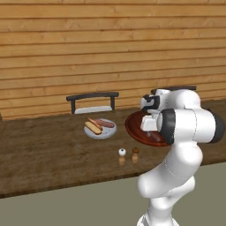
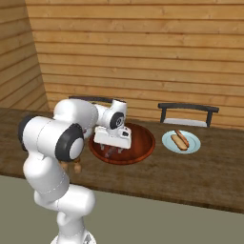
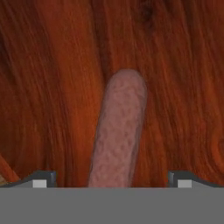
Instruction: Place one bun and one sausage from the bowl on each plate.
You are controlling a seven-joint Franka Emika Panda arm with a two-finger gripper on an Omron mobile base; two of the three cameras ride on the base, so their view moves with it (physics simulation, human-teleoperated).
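Gripper [image 2: 112, 151] is down inside the bowl [image 2: 143, 148], jaws spread all the way and nothing in them. In the hand view a sausage [image 3: 118, 131] lies on the bowl's wood floor between the two fingertips [image 3: 40, 179], running from 6 o'clock up toward 12 — not pinched. The plate [image 2: 192, 144] sits on the table [image 2: 190, 181] at about 3 o'clock from the bowl in the right base view, apart from it, carrying a bun [image 2: 178, 141] and another sausage [image 2: 182, 135] side by side.
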